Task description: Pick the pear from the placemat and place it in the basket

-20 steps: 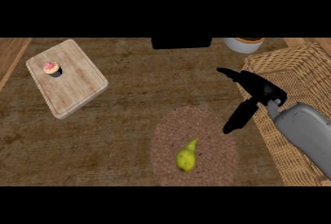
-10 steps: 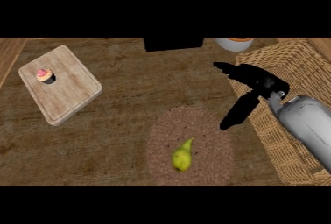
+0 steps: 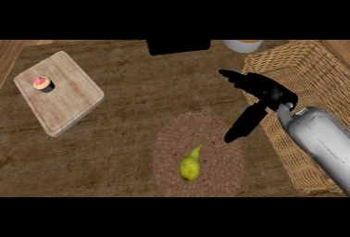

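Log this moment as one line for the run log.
right hand: open, above counter, holding nothing | pear: on placemat | basket: right of placemat

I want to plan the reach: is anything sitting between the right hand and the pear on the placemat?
Nothing visible does. The right hand is open above the counter, up and right of the pear, with only bare placemat between them. The cutting board lies far left.

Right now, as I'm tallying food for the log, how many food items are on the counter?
2: a pear on the round placemat, and a cupcake on the wooden board at far left. The basket's inside isn't fully visible.
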Controlling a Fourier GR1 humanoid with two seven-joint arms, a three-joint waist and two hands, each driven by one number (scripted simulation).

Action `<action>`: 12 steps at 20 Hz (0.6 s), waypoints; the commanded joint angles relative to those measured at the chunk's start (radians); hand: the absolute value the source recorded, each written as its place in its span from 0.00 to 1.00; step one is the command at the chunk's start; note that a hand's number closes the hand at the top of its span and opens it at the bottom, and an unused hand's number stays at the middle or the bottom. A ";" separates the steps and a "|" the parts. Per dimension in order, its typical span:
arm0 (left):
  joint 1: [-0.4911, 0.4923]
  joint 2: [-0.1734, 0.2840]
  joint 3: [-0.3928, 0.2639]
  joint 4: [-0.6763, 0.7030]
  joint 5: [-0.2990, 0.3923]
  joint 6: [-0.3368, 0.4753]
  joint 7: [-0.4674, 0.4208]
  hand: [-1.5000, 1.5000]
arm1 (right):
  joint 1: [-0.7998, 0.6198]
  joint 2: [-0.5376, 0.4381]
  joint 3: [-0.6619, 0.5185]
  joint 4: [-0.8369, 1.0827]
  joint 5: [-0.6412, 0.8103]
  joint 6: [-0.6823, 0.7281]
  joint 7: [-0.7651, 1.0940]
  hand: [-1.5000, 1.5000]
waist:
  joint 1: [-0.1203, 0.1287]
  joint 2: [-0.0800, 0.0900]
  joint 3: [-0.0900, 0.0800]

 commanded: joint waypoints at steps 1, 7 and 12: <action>-0.290 -0.070 0.044 -0.203 0.079 0.011 -0.134 0.50 | 0.020 0.016 0.000 -0.007 0.018 -0.039 -0.012 0.00 | -0.038 -0.003 -0.009; -0.288 -0.084 0.059 -0.200 0.080 0.003 -0.137 0.50 | 0.082 0.086 0.004 -0.004 0.038 -0.133 -0.056 0.00 | -0.034 0.007 -0.005; -0.301 -0.085 0.066 -0.192 0.074 -0.016 -0.149 0.50 | 0.112 0.127 0.073 0.024 0.086 -0.152 -0.043 0.00 | -0.019 0.016 -0.010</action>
